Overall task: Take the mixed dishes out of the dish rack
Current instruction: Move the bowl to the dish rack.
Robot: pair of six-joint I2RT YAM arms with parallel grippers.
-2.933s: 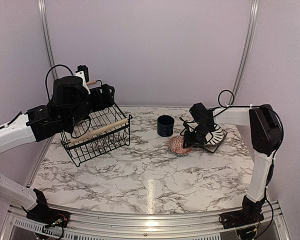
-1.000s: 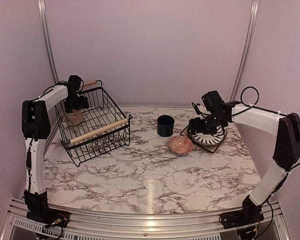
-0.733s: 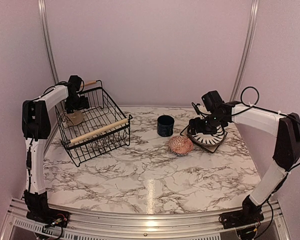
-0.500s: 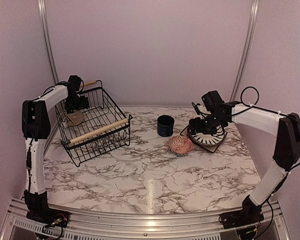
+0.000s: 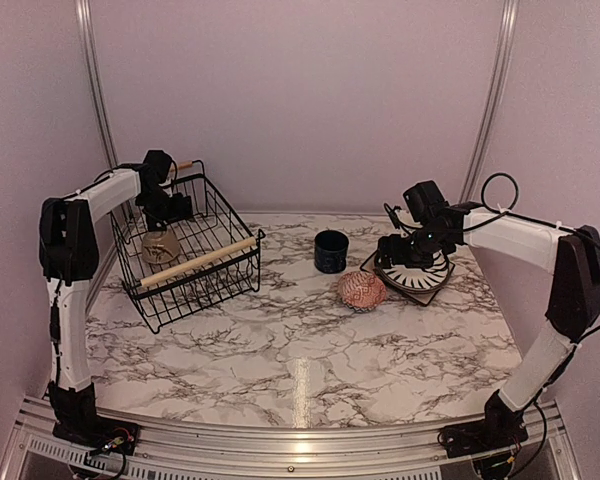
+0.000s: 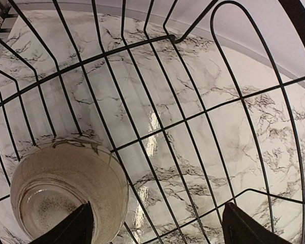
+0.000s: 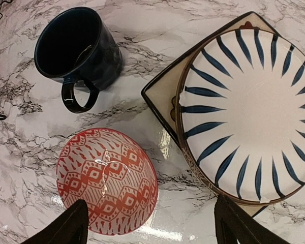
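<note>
The black wire dish rack with wooden bar handles stands at the back left. A cream bowl lies inside it. My left gripper reaches down into the rack and is open wide. In the left wrist view its left finger overlaps the cream bowl, with the bowl's edge and rack wire between the fingers. My right gripper hovers open and empty over the table. Below it are the navy mug, the red patterned bowl and the striped plate lying on the dark-rimmed square plate.
In the top view the mug, red bowl and stacked plates stand together at the back right of the marble table. Pink walls close in the back and both sides.
My left gripper has shifted a little right and nearer inside the rack, and the cream bowl has moved with it. The right arm has stayed still over the last second.
</note>
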